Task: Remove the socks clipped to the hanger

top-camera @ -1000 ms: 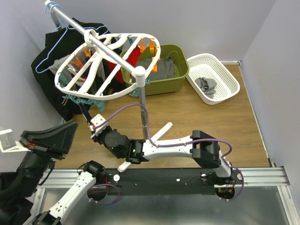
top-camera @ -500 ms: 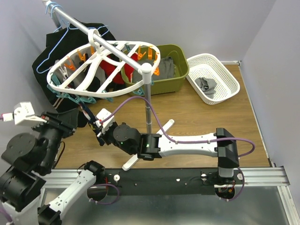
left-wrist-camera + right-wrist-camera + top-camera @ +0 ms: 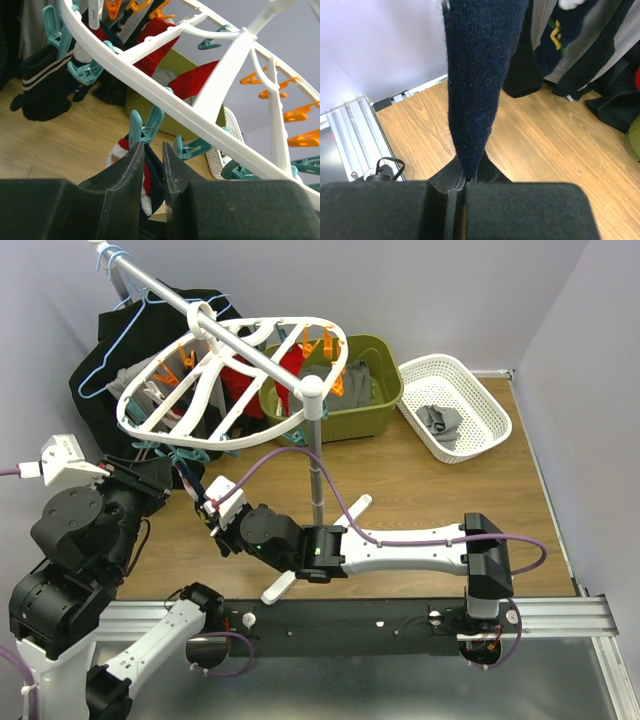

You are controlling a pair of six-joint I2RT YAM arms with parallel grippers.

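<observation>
Here, the right tool pinches a navy sock hanging from the white hanger (above the bench's far left). The left tool is at a teal peg, jaws narrowly apart, grip unclear.

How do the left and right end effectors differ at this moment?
The right end effector is shut on the lower end of a navy sock; the left end effector has fingers apart. The left sits under a teal peg on the hanger; the right sees no peg. Both have black fingers.
</observation>
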